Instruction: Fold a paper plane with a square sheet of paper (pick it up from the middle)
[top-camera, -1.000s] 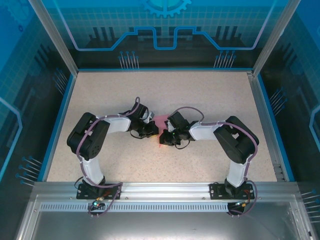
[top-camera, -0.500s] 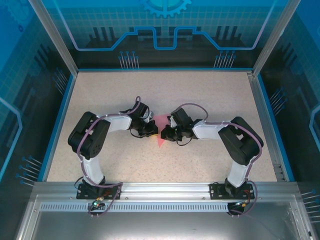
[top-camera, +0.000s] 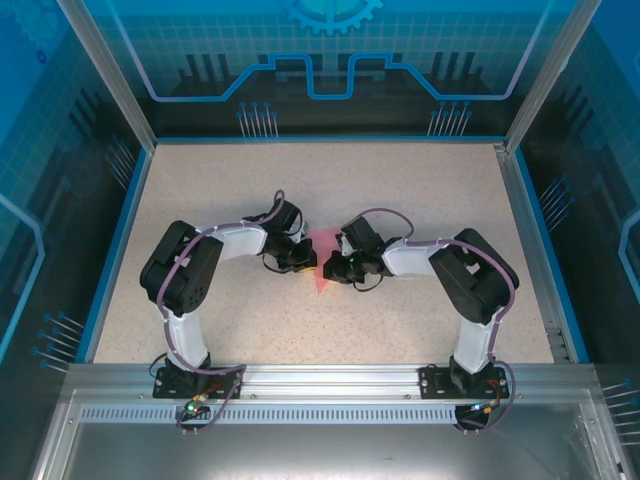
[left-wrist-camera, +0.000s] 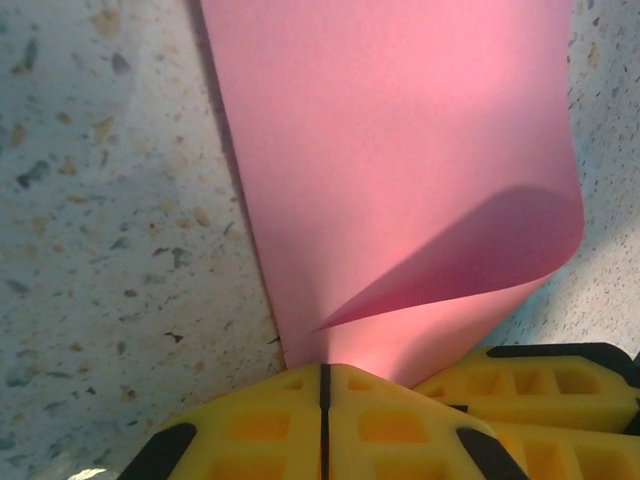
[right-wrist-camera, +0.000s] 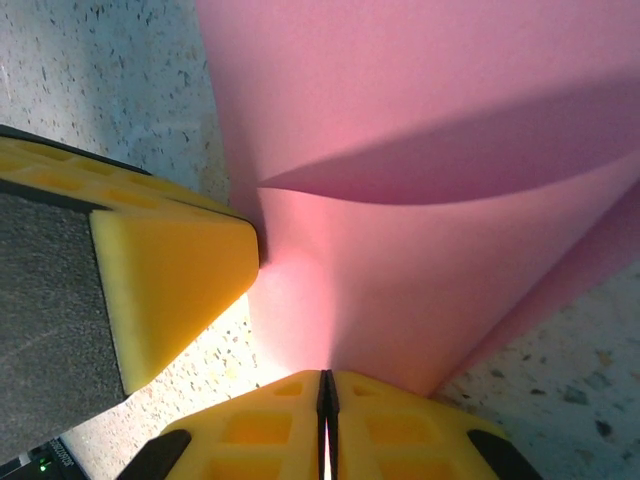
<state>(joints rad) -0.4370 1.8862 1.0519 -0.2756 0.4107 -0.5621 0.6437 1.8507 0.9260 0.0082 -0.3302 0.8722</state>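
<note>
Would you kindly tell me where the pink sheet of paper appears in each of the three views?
Top external: pink sheet at the centre of the speckled tabletop.
Left wrist: pink sheet upper centre, pinched in the left claw.
Right wrist: pink sheet upper right, pinched in the right claw.
Shared landmark: the speckled tabletop.

Overhead it's bright and even. The speckled counter (top-camera: 330, 190) is flat-lit from above with only soft, short shadows, and there's a cool blue cast on the walls (top-camera: 330, 60) around it. Down at the left wrist, the square sheet of paper (left-wrist-camera: 400, 140) curls and throws a dark crescent shadow on itself, and a dim band runs along its left edge on the counter. The left jaws go soft at the bottom edge. At the right wrist, light glows warm through the paper just above the right jaws, and the counter's speckles look crisp.
</note>
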